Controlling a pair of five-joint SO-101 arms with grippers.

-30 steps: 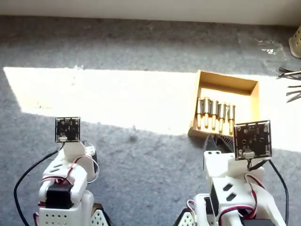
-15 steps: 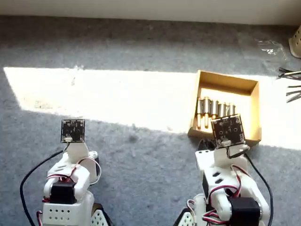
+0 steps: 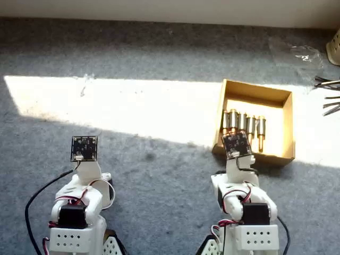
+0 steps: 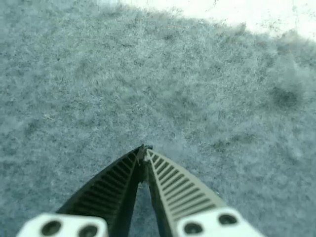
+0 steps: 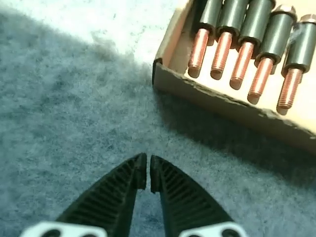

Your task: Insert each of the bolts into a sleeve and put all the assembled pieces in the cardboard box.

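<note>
Five pieces (image 3: 244,125) lie side by side in the box (image 3: 287,127). Each is a bolt (image 5: 223,49) pushed thru a sleeve (image 5: 232,15), w/ the threaded ends pointing toward the arms. In the R wrist view the row sits neat and parallel against the near wall, none propped on the rim.

L gripper (image 4: 144,150) is clenched, tips touching, nothing between them. It hangs over bare grey mat (image 4: 148,74), well apart from the box. R gripper (image 5: 148,163) is also closed and empty, w/ just a hairline gap at the tips. It's over the mat near the box's near corner but not touching it. In the high view both arms sit folded back at the near edge, L arm (image 3: 79,212) far from the box, R arm (image 3: 244,207) just short of it.

My read: insert and drop work is done, so the step in hand is parking.

To do it well:
- Keep both jaws closed so no finger snags the mat fibres.
- R arm is the one to watch, since it's close to the cardboard. Any further move should go straight back or up, not sideways into the corner, as the box looks light and prob. slides easily.
- Don't jolt the table. The pieces are round and could roll out of line, or a bolt could slip back out of its sleeve.
- L arm needs nothing, leave it be.
</note>
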